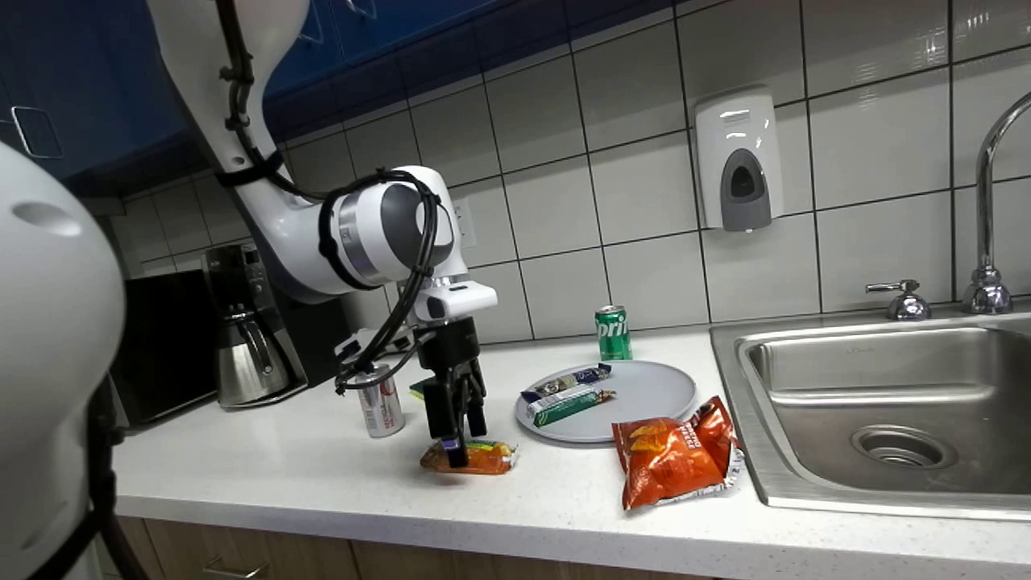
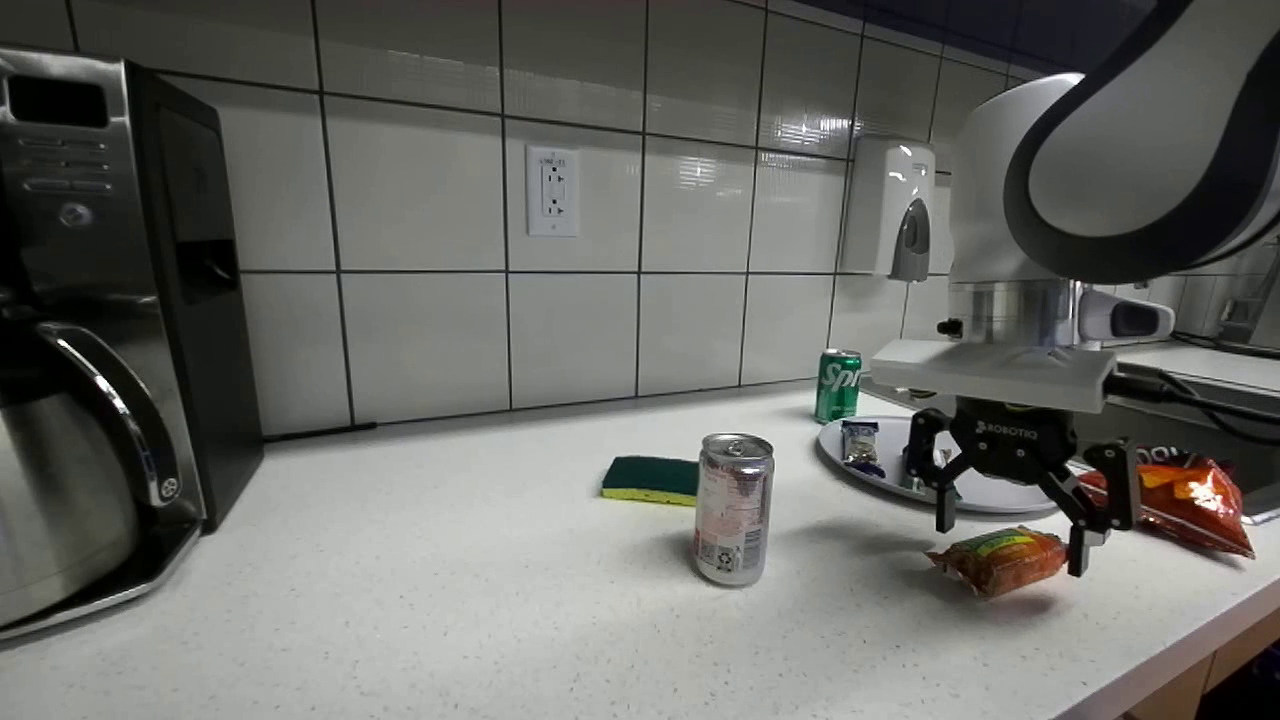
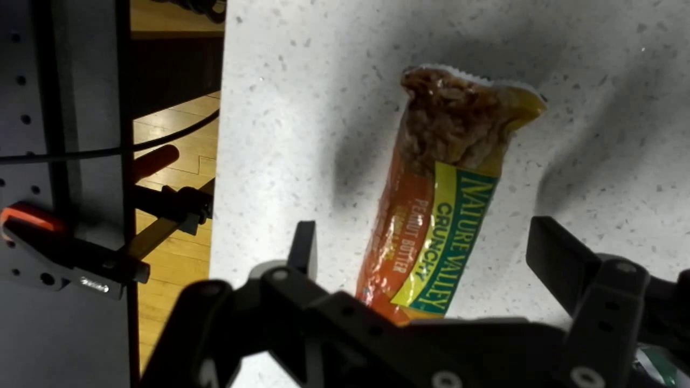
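We look along a wall of glossy pale tiles point(image 1: 644, 185), with a speckled white counter point(image 1: 282, 475) at its foot. Over it hangs a white-and-grey jointed robot arm point(image 1: 298, 242) strapped with black cables. We see a rectangular stainless steel sink point(image 1: 838, 362) set into the counter and, well apart from it, a tall black-and-silver coffee maker point(image 2: 190, 400). A round grey plate point(image 1: 660, 395) lies near the sink. A white-and-grey plastic soap dispenser point(image 1: 737, 129) is fixed to the tiles. Our black two-fingered end effector point(image 2: 1011, 531) points down, its fingers spread wide apart. At the plate's front edge we have a shiny orange foil chip bag point(image 1: 672, 455); whether the two touch, we cannot tell. A green Sprite can point(image 2: 838, 388) stands just behind the plate, and a silver, red-printed can point(image 2: 735, 510) partly hides a flat dark-green-and-yellow sponge point(image 2: 648, 478) in an exterior view. On the plate we find a slim navy-blue wrapped bar point(image 1: 567, 382) behind a green-and-white wrapped bar point(image 1: 567, 404). Beneath the end effector lies a shiny orange, yellow and green granola bar point(image 3: 439, 205), on the counter near the plate; in the wrist view we see it between the fingers, with counter showing on both sides.
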